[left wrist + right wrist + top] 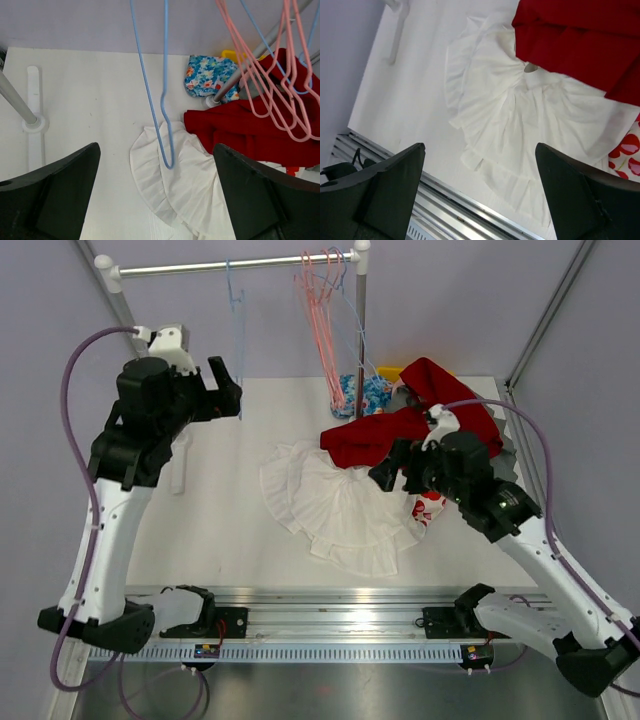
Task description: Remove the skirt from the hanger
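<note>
Now the white skirt [340, 505] lies midway between the side edges of the table [220, 540], off the blue hanger [236, 330]; our left gripper [228, 388] and right gripper [395, 472] gape empty. Removal looks done; next, our right gripper goes back to the skirt.

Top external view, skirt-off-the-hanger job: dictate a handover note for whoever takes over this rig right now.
Left gripper: open, empty, raised beside the thin blue wire hanger.
Right gripper: open, empty, above the skirt's right side.
White ruffled skirt: lying spread on the white table, with a red garment overlapping its far edge.
Blue hanger: bare, hanging from the metal rail, apart from the bunch of pink hangers.
Done: the skirt is off the hanger.
Left: probably only a brief return of the right gripper to the skirt.
</note>
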### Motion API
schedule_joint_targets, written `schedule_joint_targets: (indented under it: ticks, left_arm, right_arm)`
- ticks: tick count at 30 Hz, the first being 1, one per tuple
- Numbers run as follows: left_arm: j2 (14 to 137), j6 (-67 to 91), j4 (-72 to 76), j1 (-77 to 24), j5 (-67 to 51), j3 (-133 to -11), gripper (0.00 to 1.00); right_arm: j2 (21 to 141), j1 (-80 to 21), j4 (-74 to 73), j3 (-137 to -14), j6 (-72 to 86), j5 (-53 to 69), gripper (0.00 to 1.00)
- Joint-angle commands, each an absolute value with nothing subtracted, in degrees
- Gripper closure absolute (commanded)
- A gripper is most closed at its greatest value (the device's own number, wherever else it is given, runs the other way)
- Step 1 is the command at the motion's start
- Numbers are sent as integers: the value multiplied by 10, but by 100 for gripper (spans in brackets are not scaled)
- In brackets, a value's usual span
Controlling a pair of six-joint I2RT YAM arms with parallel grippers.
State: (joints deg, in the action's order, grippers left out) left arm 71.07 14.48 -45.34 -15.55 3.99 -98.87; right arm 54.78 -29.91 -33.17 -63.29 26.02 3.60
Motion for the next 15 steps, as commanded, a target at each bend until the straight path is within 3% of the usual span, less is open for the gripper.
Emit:
schedule_joint_targets:
  ticks: [1, 5, 15]
  left_arm:
    - [650, 161, -443, -155, 14, -955, 1]
    - [611, 160, -473, -155, 17, -947, 1]
    - [527, 171, -498, -155, -14, -913, 1]
  right_arm:
    - [599, -420, -338, -607, 314, -99, 0]
    - [684, -506, -344, -597, 375, -193, 0]
    - [867, -519, -338, -613, 425, -332, 1]
